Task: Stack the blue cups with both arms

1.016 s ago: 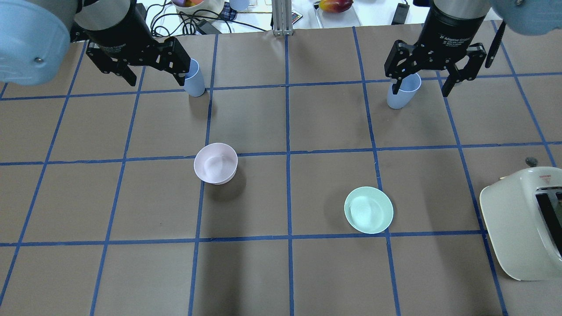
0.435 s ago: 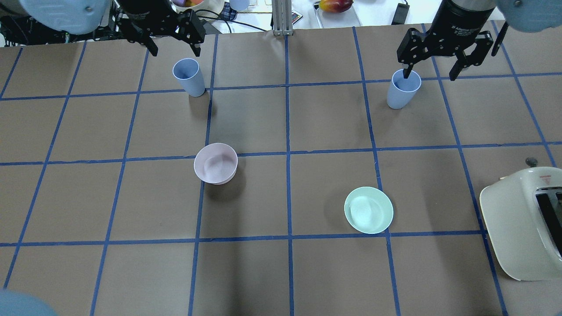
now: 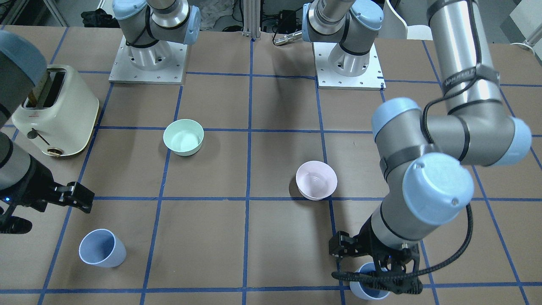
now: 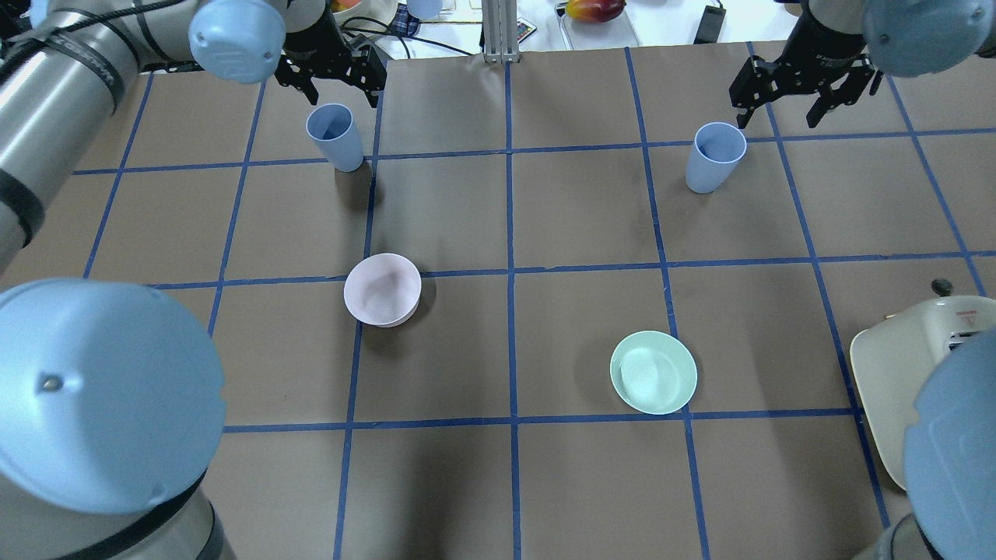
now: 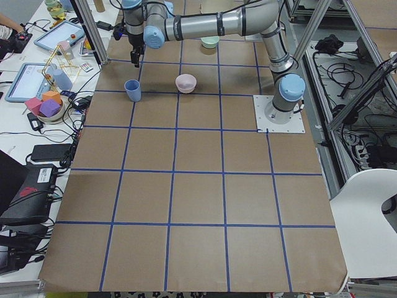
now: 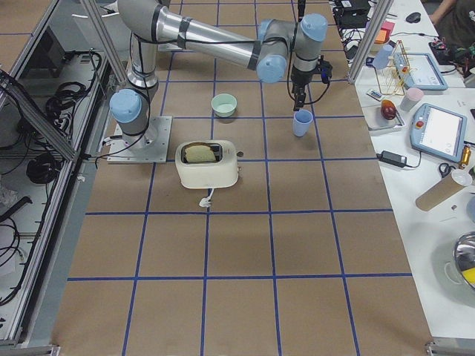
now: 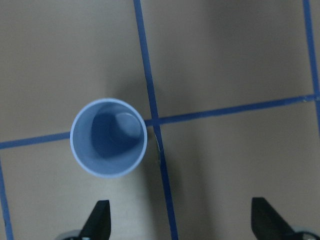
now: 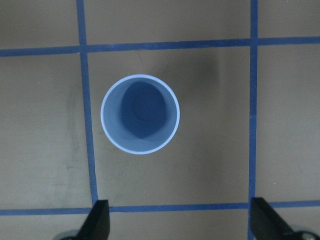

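Two pale blue cups stand upright and apart near the table's far edge. The left cup [image 4: 334,137] shows in the left wrist view [image 7: 108,137]. My left gripper [image 4: 333,78] is open and empty above it, toward the far edge, its fingertips [image 7: 98,220] clear of the rim. The right cup [image 4: 716,156] shows in the right wrist view [image 8: 140,114]. My right gripper [image 4: 778,105] is open and empty above and beyond it. In the front view the left gripper [image 3: 372,271] hangs over its cup [image 3: 372,290], and the right gripper [image 3: 42,203] is apart from its cup [image 3: 101,248].
A pale pink bowl [image 4: 382,289] and a mint-green bowl [image 4: 653,372] sit mid-table. A cream toaster [image 4: 887,373] stands at the right edge. My arms' large elbow joints [image 4: 101,397] block the near corners of the overhead view. Clutter lies beyond the far edge.
Both grippers have moved toward the table's far edge and come down lower, still above the cups' height. Both stay open. The cups have not moved.
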You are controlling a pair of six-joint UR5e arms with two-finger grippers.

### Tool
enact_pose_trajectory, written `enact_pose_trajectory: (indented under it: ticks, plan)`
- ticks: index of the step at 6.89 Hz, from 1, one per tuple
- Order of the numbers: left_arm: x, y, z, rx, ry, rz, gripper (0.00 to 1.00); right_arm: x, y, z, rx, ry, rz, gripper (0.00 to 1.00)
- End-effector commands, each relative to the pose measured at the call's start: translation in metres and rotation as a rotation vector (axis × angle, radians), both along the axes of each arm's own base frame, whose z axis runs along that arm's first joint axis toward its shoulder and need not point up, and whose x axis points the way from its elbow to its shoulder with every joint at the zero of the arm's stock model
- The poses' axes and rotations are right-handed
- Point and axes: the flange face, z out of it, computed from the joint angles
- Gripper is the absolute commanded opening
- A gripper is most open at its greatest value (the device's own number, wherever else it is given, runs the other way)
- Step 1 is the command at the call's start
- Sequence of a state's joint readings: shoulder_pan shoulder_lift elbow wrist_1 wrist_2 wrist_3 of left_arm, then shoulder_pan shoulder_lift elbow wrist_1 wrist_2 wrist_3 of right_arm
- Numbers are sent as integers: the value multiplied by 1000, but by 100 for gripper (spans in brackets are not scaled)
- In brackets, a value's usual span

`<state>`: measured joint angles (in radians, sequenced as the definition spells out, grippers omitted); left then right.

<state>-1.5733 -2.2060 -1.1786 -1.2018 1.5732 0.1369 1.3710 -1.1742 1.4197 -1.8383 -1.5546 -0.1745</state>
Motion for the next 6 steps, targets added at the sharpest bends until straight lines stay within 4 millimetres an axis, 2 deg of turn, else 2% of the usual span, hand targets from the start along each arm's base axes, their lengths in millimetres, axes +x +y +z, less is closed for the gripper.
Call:
enact_pose_trajectory:
  ticks: [1, 3, 5, 6]
  plan:
    - [13, -25, -59, -7, -96, -18, 92, -9, -24, -55, 7, 0, 8, 100]
    - [13, -28, -78, 7, -97, -19, 1, -10, -31, -78, 32, -7, 5, 100]
    - [13, -28, -71, -4, -97, -25, 0, -10, -35, -102, 65, -19, 2, 100]
    - [12, -27, -62, -16, -99, -27, 0, -10, -35, -109, 76, -23, 2, 83]
